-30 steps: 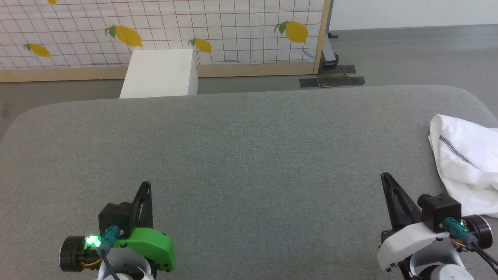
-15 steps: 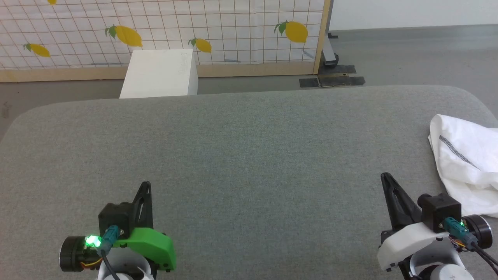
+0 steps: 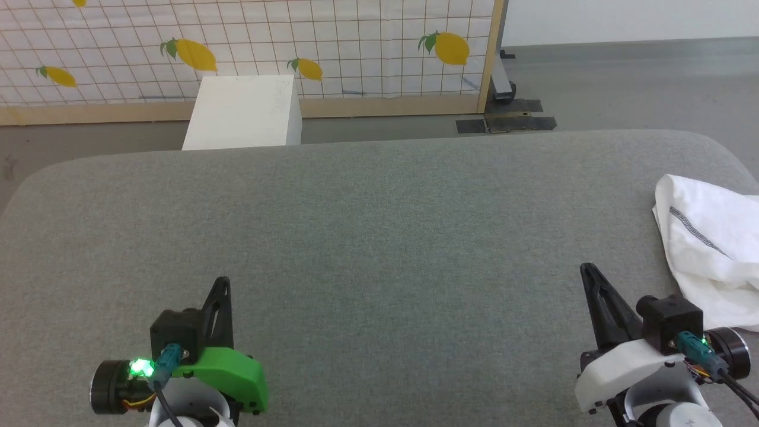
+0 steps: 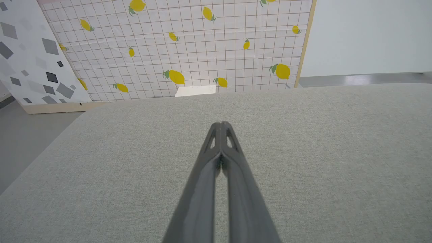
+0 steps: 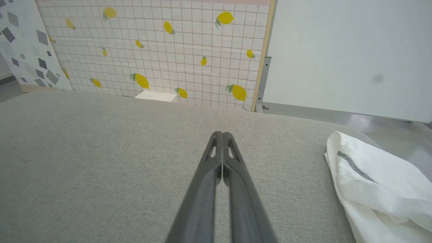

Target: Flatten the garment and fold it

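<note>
I judge nothing done yet: the white shirt [image 3: 708,255] lies bunched at the frame's right edge on the grey padded surface [image 3: 367,237]. My left gripper [image 3: 222,283] and right gripper [image 3: 587,270] hover well above the table, pinched closed, empty. Flattening and folding remain.

Garment [image 3: 714,255] soft white cloth (creased); table [image 3: 379,237] matt grey woven fabric.

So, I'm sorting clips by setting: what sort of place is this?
Probably a staged test room, not a home: a freestanding lemon-print panel on a bare grey floor, and a grey fabric-covered table holding the garment.
</note>
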Tool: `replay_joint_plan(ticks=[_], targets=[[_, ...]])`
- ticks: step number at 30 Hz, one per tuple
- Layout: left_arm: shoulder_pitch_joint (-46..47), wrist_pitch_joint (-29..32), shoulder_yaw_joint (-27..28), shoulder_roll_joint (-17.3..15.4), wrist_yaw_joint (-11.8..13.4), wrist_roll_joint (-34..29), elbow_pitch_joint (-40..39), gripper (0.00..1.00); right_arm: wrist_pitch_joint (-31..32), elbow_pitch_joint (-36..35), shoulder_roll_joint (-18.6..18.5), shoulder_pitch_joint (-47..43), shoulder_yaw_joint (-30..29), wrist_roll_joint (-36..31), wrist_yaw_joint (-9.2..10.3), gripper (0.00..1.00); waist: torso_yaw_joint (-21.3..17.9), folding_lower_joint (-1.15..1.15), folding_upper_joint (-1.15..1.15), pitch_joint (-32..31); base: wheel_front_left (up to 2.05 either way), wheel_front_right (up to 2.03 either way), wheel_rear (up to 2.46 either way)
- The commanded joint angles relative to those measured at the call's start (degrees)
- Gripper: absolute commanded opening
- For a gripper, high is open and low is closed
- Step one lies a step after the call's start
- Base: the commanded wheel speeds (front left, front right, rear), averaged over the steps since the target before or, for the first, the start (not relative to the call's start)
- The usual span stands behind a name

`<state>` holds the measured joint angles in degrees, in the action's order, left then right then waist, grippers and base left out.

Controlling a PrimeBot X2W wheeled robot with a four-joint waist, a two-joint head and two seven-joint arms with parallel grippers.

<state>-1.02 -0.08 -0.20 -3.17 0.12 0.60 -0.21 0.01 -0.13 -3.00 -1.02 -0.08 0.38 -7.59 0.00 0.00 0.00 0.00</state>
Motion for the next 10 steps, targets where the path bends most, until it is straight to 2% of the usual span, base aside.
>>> replay_joint_plan(ticks=[1,10], targets=[[1.02,0.08,0.2,0.29,-0.12,-0.6,0.21,0.0,-0.01,0.13,0.13,1.02,0.08,-0.38,0.1,0.0,0.0,0.0,0.0,0.0,0.0,0.0,0.0],[1.02,0.08,0.2,0.29,-0.12,-0.6,0.21,0.0,-0.01,0.13,0.13,1.02,0.08,-0.38,0.1,0.0,0.0,0.0,0.0,0.0,0.0,0.0,0.0]])
